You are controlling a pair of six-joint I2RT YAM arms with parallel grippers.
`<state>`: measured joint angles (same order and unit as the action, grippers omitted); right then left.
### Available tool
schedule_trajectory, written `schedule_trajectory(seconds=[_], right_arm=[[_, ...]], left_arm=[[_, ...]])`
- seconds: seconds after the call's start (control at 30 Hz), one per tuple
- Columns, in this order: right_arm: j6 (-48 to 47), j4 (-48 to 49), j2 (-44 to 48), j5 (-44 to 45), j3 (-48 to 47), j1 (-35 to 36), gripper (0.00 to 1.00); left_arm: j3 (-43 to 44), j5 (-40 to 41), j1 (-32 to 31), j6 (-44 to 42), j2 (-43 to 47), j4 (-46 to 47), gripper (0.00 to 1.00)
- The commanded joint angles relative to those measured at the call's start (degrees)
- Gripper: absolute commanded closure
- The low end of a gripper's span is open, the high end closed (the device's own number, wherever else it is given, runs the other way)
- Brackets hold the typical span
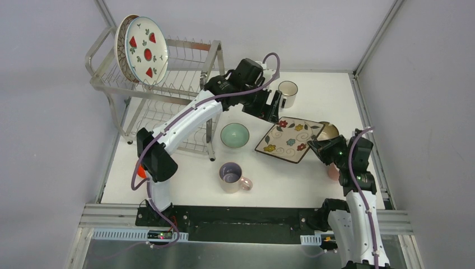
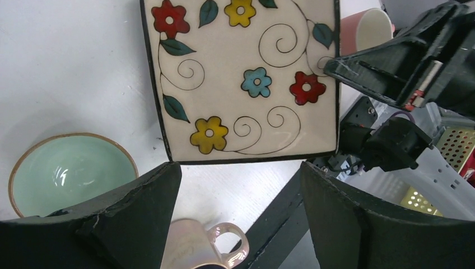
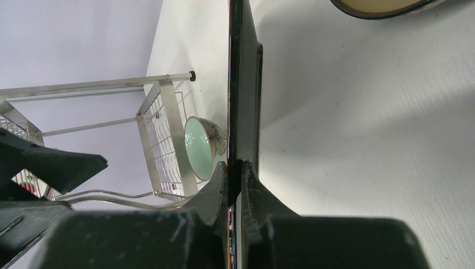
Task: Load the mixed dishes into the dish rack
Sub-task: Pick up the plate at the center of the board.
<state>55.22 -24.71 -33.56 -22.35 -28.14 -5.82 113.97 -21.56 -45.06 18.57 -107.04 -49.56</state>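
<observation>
Toward the table's (image 1: 280, 188) right edge, the right gripper (image 1: 320, 143) is pinching the rim of the flowered square plate (image 1: 289, 140) with its jaws clamped tight, probably tipping it up so the other arm can take it. The left gripper (image 1: 273, 106) is hovering over the plate's far edge, jaws spread, gripping nothing. The dish rack (image 1: 179, 56) is standing at the far left corner, well apart. The right arm is covering most of a pink mug (image 1: 334, 171) — and a brown bowl (image 1: 328, 131) is sitting half hidden behind the plate's corner, touching it or not, I cannot tell.

Left arm (image 1: 190, 115), right arm (image 1: 354, 196): white links, black joints
Lilac cables run alongside (green light on the right).
</observation>
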Motion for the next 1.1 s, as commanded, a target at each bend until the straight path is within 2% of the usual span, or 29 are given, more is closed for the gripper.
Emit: schedule_trajectory(seconds=[0.0,0.13,0.33,0.63,0.87,1.07], right_arm=[[3.0,11.1,3.1,-4.7,-8.2,-0.5,1.00],[3.6,10.8,3.8,-3.9,-9.3,-0.5,1.00],[2.9,8.8,4.5,-2.4,-12.1,-0.6,1.00],[3.5,6.3,5.3,-1.8,-16.8,-0.6,1.00],[3.9,4.8,5.8,-1.2,-20.8,-0.6,1.00],[5.5,5.5,6.2,-1.4,-22.3,-0.5,1.00]], left_arm=[[2.0,0.1,-0.5,0.7,-0.8,2.2,0.19],[2.0,2.0,-0.4,0.7,-3.0,2.2,0.17],[6.5,1.2,0.7,1.8,-8.7,2.2,0.15],[12.2,-4.1,5.1,3.3,-14.3,2.2,0.13],[12.2,-9.0,8.7,4.8,-15.6,3.1,0.11],[11.9,-17.2,8.9,8.9,-17.1,8.0,0.11]])
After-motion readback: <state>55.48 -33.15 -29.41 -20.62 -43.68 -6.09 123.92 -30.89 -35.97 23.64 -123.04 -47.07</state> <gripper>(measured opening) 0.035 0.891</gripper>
